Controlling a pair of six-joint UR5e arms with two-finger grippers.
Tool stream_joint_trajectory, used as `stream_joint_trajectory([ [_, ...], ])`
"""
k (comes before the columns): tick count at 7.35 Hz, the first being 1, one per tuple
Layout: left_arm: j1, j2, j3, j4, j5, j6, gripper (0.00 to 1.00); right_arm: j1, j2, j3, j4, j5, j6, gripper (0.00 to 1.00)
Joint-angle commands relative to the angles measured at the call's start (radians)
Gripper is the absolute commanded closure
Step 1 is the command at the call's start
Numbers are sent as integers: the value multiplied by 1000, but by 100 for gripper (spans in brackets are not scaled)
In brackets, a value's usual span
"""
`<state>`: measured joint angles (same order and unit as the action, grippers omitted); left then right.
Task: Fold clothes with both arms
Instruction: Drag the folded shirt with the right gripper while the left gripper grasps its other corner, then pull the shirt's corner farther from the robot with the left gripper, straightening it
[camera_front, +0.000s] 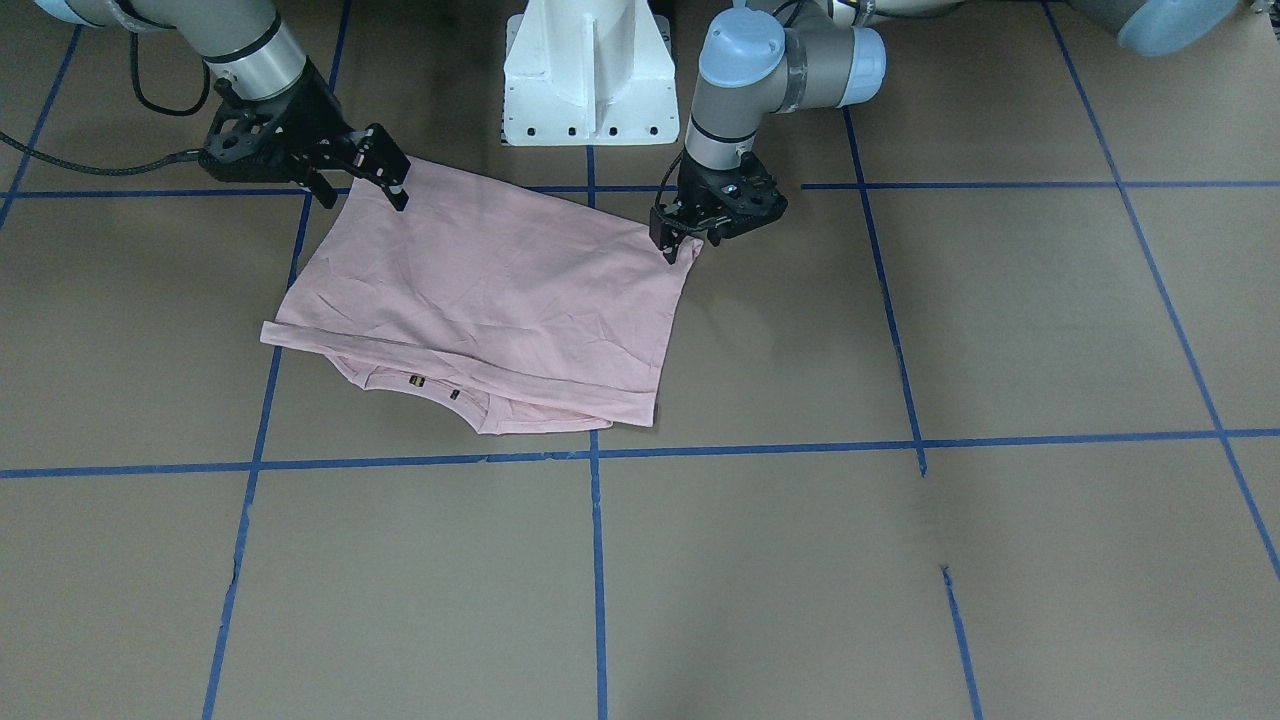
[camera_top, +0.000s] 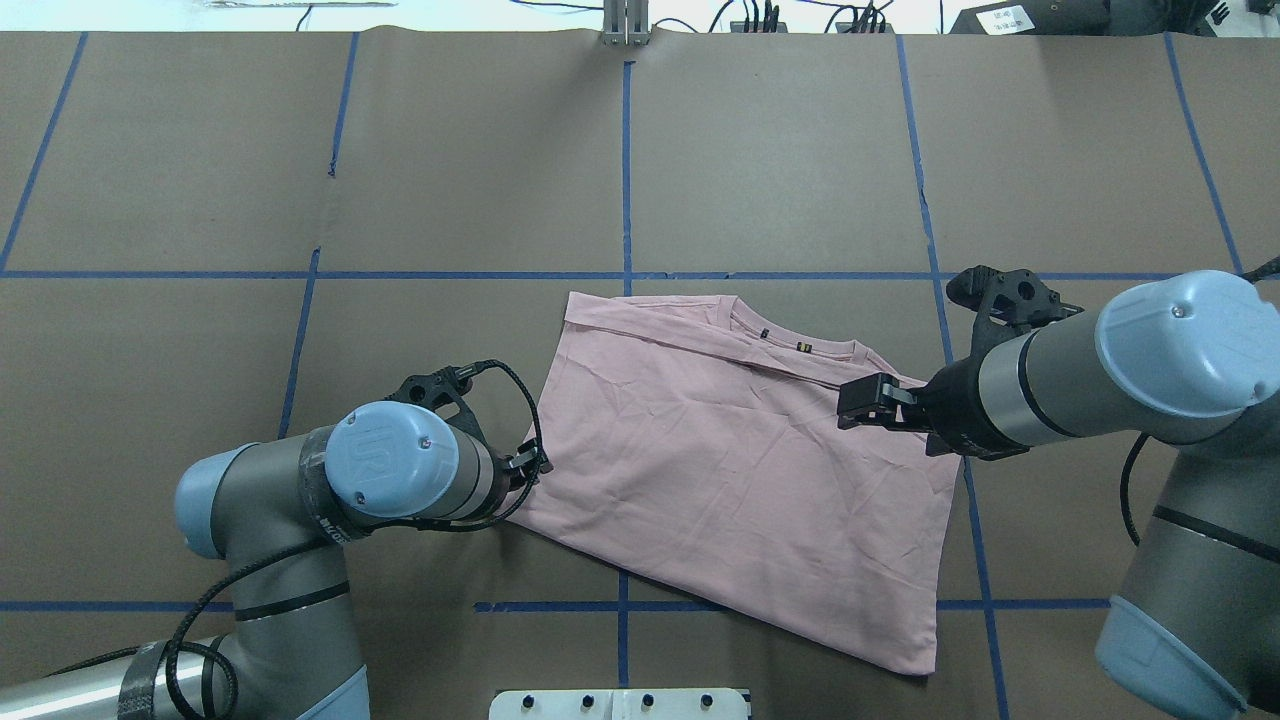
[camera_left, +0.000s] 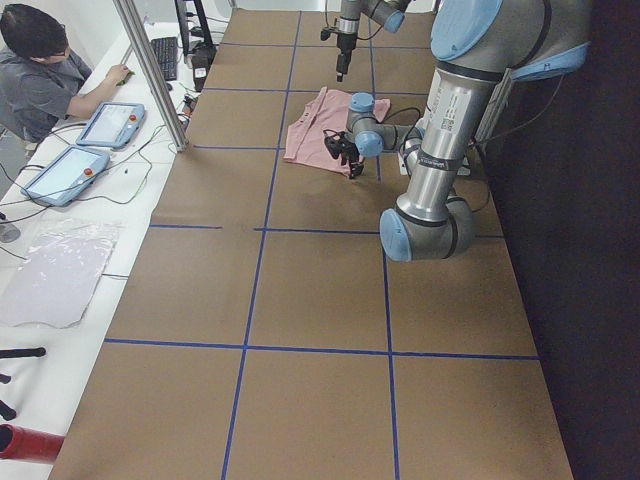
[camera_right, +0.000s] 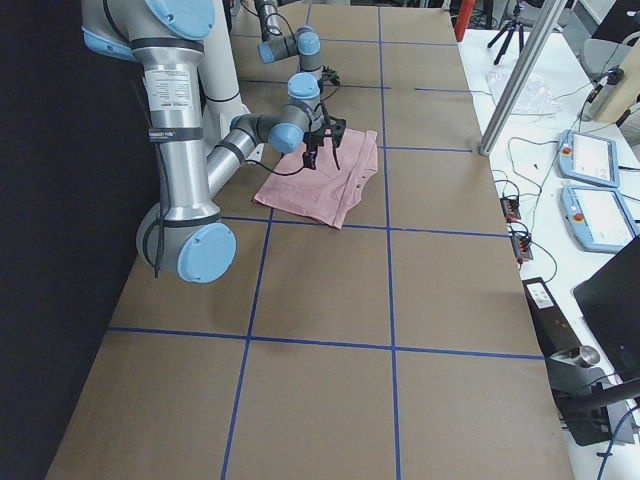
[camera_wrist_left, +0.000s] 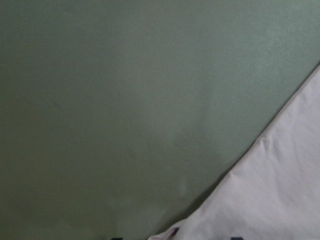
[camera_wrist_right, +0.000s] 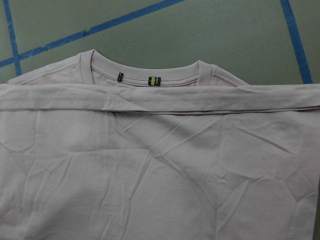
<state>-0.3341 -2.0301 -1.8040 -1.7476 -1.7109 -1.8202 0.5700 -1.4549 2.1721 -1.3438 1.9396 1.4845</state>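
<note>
1. Brown-papered bench (camera_front: 900, 580), gridded with blue tape, is seen nearest the front camera; the garment is carried on its robot side.
2. A pale pink T-shirt (camera_front: 490, 290) is laid flat there, doubled over, with its hem set just short of the collar (camera_wrist_right: 150, 75), which is left showing.
3. The left arm (camera_top: 300, 500) is bent low at one near corner of the shirt; the right arm (camera_top: 1100, 370) is reached over the opposite edge.
4. The left gripper (camera_front: 690, 250) is lowered at that corner, jaws seemingly parted, with the cloth tip between them and not judged pinched. The right gripper (camera_front: 366, 200) is held wide open and empty, well above the cloth.
5. One fold is judged done and a second is being set up. The corner at the left gripper must next be pinched by that gripper alone, then let go.
</note>
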Motion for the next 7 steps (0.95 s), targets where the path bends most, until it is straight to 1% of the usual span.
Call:
stream_joint_trajectory([
  [1,4,5,2,0,1,2,45,1,1,0,0,-1,2,0],
  [2,4,7,0,0,1,2,53,1,1,0,0,-1,5,0],
  [3,4,5,-1,0,4,2,55,1,-1,2,0,-1,7,0],
  [4,4,4,-3,0,4,2,60,1,-1,0,0,-1,8,0],
  [5,6,5,-3,2,5,2,84,5,-2,2,0,1,8,0],
  [6,6,8,-3,2,7,2,100,13,-5,3,0,5,8,0],
  [7,4,7,-3,2,5,13,100,11,-4,2,0,6,8,0],
])
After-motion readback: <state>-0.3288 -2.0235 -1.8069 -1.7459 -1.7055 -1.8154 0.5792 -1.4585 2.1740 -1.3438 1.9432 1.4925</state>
